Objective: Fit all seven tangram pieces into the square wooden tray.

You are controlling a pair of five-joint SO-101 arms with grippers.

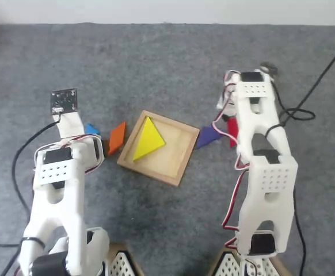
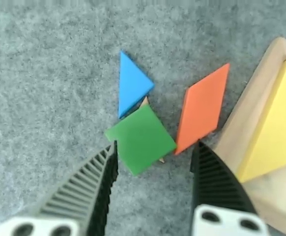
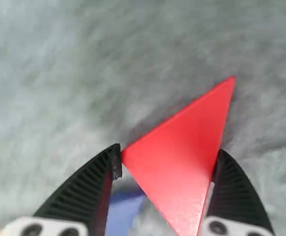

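The square wooden tray (image 1: 176, 167) lies turned at mid-table with a yellow triangle (image 1: 148, 138) inside it. In the left wrist view my left gripper (image 2: 155, 150) hangs open over a green square (image 2: 140, 138), one finger on either side of its near corner. A blue triangle (image 2: 131, 83) touches the square's far side, and an orange parallelogram (image 2: 202, 108) lies between the square and the tray rim (image 2: 251, 105). My right gripper (image 3: 167, 157) is shut on a red triangle (image 3: 187, 157), to the right of the tray. A purple piece (image 1: 208, 136) lies between them.
Grey carpet covers the table. A black cable (image 1: 311, 95) trails from the right arm toward the far right. The left arm (image 1: 58, 172) stands just left of the orange parallelogram (image 1: 117, 137) and blue triangle (image 1: 91, 129).
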